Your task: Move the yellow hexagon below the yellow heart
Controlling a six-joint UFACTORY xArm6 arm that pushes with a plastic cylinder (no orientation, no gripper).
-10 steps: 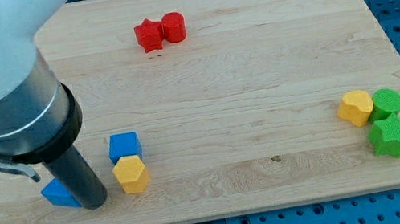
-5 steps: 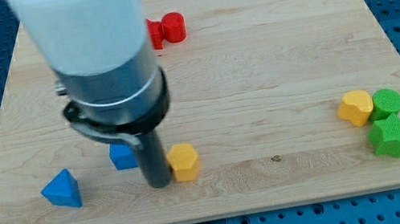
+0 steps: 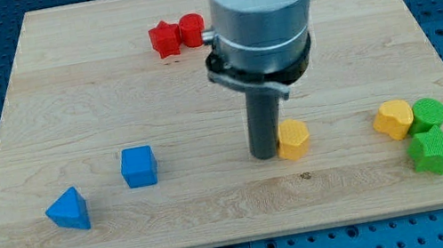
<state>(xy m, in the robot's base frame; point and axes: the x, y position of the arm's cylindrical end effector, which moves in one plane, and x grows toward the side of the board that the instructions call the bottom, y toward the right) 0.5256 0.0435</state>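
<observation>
The yellow hexagon [image 3: 293,139] lies on the wooden board, right of centre and low. My tip [image 3: 266,154] stands on the board touching the hexagon's left side. The yellow heart [image 3: 394,119] lies at the view's right, about level with the hexagon and well to its right. The heart touches a green cylinder [image 3: 428,115] on its right.
A green star [image 3: 433,151] lies below the green cylinder. A blue cube [image 3: 138,167] and a blue triangle [image 3: 68,210] lie at the lower left. A red star [image 3: 163,39] and a red cylinder [image 3: 191,30] sit at the top, by the arm's body.
My tip has moved to the right across the board, pushing the yellow hexagon away from the blue cube toward the yellow heart. The other blocks have not moved.
</observation>
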